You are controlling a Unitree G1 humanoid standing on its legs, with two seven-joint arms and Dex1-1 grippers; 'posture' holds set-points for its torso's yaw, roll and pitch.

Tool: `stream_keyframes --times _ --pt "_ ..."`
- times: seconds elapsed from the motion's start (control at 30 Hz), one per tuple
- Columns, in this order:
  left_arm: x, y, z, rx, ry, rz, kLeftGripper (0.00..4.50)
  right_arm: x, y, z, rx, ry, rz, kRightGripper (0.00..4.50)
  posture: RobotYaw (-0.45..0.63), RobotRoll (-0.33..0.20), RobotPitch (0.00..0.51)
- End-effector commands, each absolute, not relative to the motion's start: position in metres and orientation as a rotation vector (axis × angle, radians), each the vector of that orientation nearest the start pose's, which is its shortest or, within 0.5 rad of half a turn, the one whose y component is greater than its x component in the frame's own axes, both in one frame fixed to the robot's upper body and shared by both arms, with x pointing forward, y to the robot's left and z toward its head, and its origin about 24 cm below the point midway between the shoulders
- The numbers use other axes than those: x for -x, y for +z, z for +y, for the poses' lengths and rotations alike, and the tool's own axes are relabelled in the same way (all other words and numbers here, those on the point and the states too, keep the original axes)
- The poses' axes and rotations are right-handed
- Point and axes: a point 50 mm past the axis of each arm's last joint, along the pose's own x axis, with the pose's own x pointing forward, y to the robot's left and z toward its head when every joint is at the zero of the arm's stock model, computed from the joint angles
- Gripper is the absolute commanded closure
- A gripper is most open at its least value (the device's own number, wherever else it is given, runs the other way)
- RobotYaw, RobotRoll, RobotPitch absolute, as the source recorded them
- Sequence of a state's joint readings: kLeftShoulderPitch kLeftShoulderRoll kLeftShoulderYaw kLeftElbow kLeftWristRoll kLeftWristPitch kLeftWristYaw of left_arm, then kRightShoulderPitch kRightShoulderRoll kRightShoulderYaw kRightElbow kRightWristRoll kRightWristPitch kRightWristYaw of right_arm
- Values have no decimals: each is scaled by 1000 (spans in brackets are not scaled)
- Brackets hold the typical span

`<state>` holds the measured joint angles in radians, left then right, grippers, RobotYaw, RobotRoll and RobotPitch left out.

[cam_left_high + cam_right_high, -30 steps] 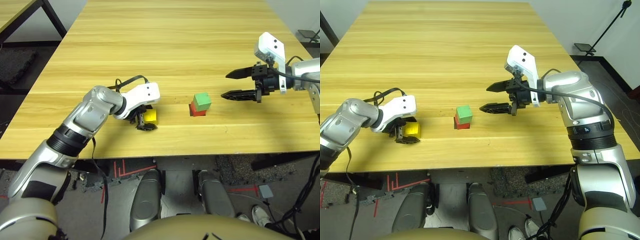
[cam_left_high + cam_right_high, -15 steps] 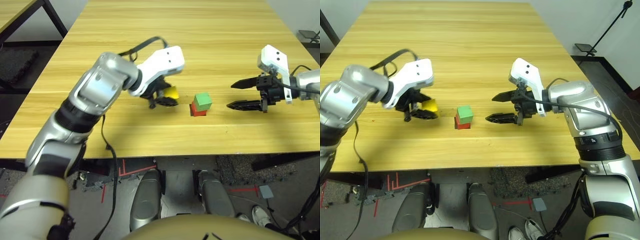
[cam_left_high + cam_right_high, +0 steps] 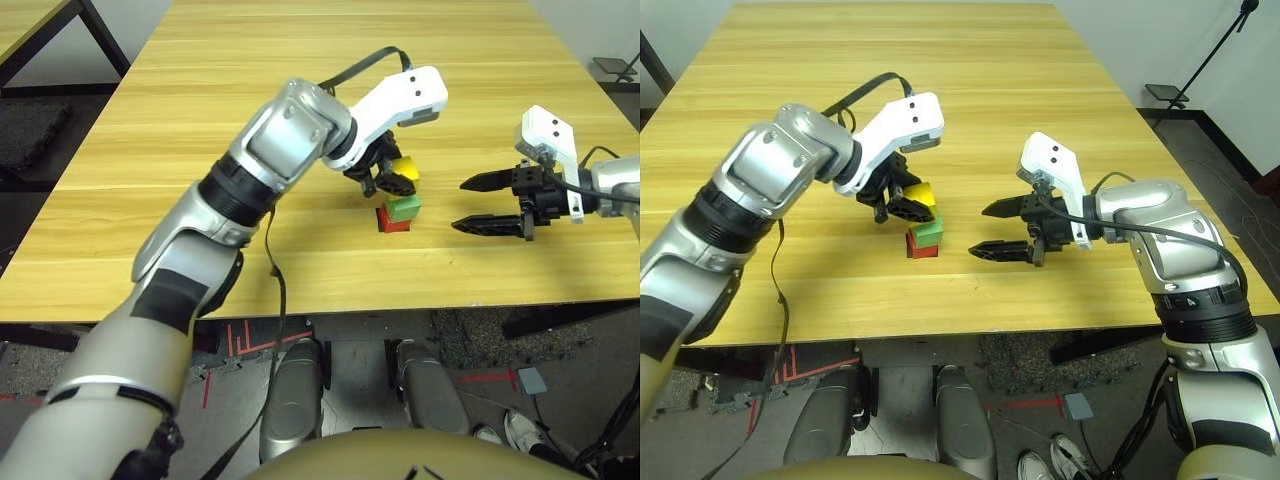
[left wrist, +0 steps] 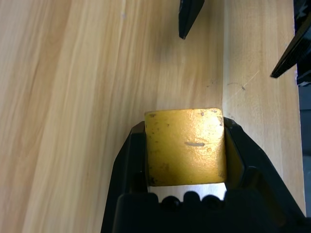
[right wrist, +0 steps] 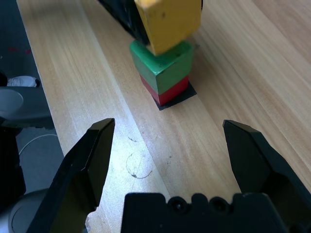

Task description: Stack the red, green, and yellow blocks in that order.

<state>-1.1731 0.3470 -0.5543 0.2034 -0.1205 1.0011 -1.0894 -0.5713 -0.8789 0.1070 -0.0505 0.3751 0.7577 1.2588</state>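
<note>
Nearest you, the right gripper (image 3: 990, 230) waits just beside the stack on its right, fingers spread wide and holding nothing, pointing toward the blocks from the side. It has no part in the coming move unless you need it to steady something.

A little farther in sits the stack itself: the red block (image 5: 167, 91) rests on the flat black square mark (image 5: 174, 100) on the table (image 3: 300, 90), and the green block (image 5: 163, 65) sits on top of it, turned slightly off the red one's edges.

Right above that, the left gripper (image 3: 392, 178) has its fingers clamped on two opposite faces of the yellow block (image 5: 169, 20). In the right wrist view the yellow block hangs just over the green one, tilted and shifted a bit toward the far side of the green top, and you cannot tell whether the two touch yet.

That offset is what matters: you likely need to bring the yellow block back over the centre of the green face and level it before lowering. Letting go while it overhangs could tip it off or nudge the green block.
</note>
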Motion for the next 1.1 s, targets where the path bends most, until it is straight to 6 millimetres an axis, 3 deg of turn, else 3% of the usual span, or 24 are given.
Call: stream_keyframes --times 0.03,0.63,0.8,0.87,0.93,1.0,1.1 --pt "-331 215 28 -646 -1262 505 2411 -285 183 -215 329 1147 478 0 131 -104 95" --pt "-327 196 28 -673 -1269 529 2411 -288 183 -214 332 1144 474 0 135 -105 111" --pt "-325 197 26 -651 -1270 507 809 -290 182 -214 324 1137 469 0 153 -103 106" --pt "-324 207 25 -605 -1250 454 100 -291 182 -215 303 1128 453 0 165 -103 98" --pt "-325 220 25 -536 -1216 381 40 -293 186 -218 263 1116 425 0 172 -104 92" --pt "-326 248 27 -357 -1149 213 40 -303 200 -226 170 1039 357 0 184 -117 80" --pt "-326 285 55 -72 -945 -46 40 -321 218 -248 -4 845 181 0 185 -128 72"
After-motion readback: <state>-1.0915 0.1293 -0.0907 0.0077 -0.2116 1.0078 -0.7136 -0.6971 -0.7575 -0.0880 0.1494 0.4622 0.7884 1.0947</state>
